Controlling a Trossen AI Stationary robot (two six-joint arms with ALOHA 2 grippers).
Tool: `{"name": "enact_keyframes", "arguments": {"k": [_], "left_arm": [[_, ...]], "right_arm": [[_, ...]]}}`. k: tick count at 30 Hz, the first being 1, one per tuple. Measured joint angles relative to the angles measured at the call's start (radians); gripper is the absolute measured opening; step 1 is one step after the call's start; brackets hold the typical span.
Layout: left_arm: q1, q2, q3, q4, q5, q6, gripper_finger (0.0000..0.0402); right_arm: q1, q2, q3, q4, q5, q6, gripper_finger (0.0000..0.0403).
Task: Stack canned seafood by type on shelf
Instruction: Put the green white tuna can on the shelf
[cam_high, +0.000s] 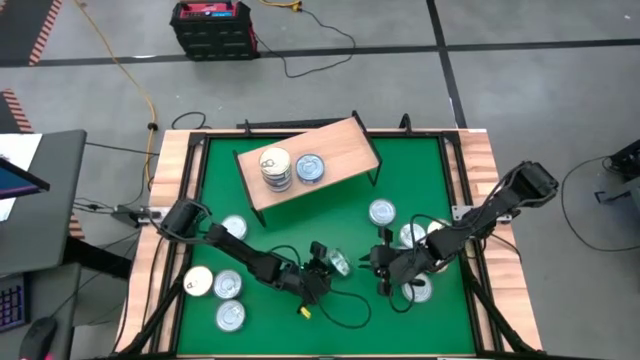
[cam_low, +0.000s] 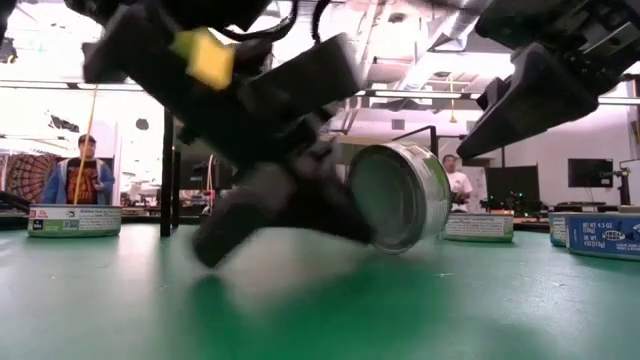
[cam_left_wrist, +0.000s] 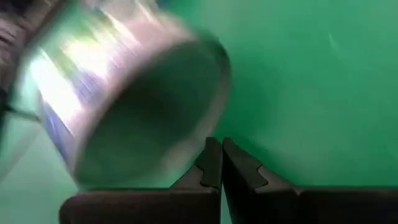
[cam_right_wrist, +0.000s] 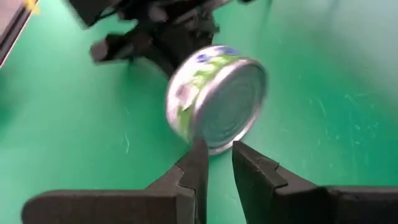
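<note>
Tilted tin (cam_left_wrist: 134, 99) lies just beside shut, empty left claw (cam_left_wrist: 219, 155).

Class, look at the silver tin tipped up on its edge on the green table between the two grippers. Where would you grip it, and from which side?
The silver round tin stands tilted on its rim on the green table, flat end toward the right gripper. Likely best: pinch across its two flat faces, coming down from above, since the curved side wall would roll away. The shut left gripper holds nothing.

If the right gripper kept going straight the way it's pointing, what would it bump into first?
Most likely the tipped can lying on its edge just ahead of the right gripper, with the left gripper beyond it; exact depth is unclear.
</note>
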Motion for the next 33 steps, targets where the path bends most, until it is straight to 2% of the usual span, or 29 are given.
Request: {"name": "enact_keyframes", "arguments": {"k": [4,8,10,13,16,19,24,30,33], "left_arm": [[-0.009,-0.062,-0.004,-0.110,0.037,-0.090,0.0000],[-0.007,-0.127,0.000,-0.159,0.160,-0.211,0.0000],[-0.010,-0.140,-0.001,-0.168,0.182,-0.267,0.0003],[-0.022,-0.162,-0.001,-0.169,0.164,-0.271,0.0025],[-0.030,-0.180,0.001,-0.170,0.114,-0.233,0.0063],[-0.027,-0.184,0.073,-0.274,0.073,-0.238,0.0109],[-0.004,-0.159,0.251,-0.454,0.070,-0.071,0.0177],[0.019,-0.162,0.333,-0.528,0.073,0.188,0.0222],[0.033,-0.154,0.347,-0.517,0.107,0.227,0.0236]], "right_arm": [[0.003,0.000,0.000,0.003,0.002,0.000,0.0103],[0.005,0.005,0.000,-0.001,0.003,0.007,0.0103],[0.009,0.008,0.000,-0.011,0.003,0.007,0.0103],[0.010,0.006,0.000,-0.017,0.001,0.008,0.0104],[0.022,-0.003,0.000,-0.043,-0.001,0.018,0.0113],[0.041,-0.016,0.000,-0.097,-0.002,0.068,0.0137],[0.067,-0.036,-0.001,-0.249,-0.005,0.203,0.0189],[0.111,-0.104,0.000,-0.328,0.034,0.263,0.0226],[0.133,-0.116,0.000,-0.299,0.085,0.249,0.0228]]}}
